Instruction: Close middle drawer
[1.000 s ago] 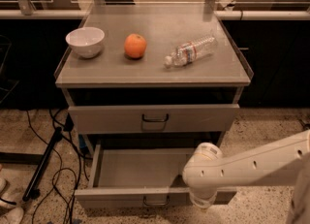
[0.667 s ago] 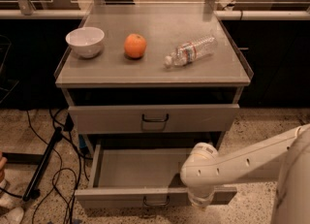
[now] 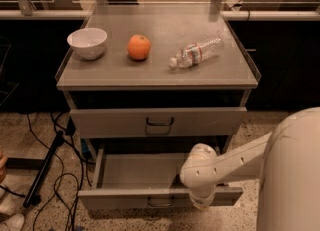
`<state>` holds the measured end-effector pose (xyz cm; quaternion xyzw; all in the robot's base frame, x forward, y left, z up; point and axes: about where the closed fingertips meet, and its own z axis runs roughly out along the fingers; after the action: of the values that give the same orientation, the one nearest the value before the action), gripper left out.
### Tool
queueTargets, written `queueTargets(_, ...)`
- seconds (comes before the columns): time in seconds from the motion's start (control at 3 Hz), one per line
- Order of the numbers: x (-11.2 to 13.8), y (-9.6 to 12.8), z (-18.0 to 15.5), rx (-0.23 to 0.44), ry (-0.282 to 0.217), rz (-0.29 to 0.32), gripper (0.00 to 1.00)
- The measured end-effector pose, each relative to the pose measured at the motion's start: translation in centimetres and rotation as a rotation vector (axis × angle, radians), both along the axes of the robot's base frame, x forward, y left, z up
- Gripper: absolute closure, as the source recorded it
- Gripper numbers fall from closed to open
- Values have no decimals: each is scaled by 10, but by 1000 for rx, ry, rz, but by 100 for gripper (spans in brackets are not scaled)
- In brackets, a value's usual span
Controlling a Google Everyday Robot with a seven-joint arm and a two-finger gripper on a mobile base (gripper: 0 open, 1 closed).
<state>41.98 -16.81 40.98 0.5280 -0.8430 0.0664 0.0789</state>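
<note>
The middle drawer [image 3: 125, 198] is pulled far out, and its empty grey inside [image 3: 140, 169] shows. Its small dark loop handle [image 3: 161, 203] sits at the centre of the front. Above it is the uppermost grey drawer front [image 3: 110, 122] with its own handle, nearly flush with the cabinet. The lowest drawer is out of view. My white arm reaches in from the right. My gripper [image 3: 202, 204] points down at the front edge of the middle drawer, just right of its handle, with the wrist [image 3: 200, 172] above it.
On the cabinet top [image 3: 165, 77] stand a white bowl [image 3: 87, 42], an orange [image 3: 139, 47] and a lying plastic bottle [image 3: 196, 52]. Black cables [image 3: 62, 185] and a dark pole [image 3: 42, 170] lie on the speckled floor to the left.
My arm has shifted slightly left along the front of the open drawer. The drawer has gone in slightly, and the things on top have not moved.
</note>
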Motion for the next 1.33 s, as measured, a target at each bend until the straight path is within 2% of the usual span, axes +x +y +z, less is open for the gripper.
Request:
queueTargets(0.33,24,6,-2,-23,-28,9,100)
queueTargets(0.67,23,6,-2,-25,-26,12,100)
queueTargets(1.33,75,18,39,-3,-166,-57,100)
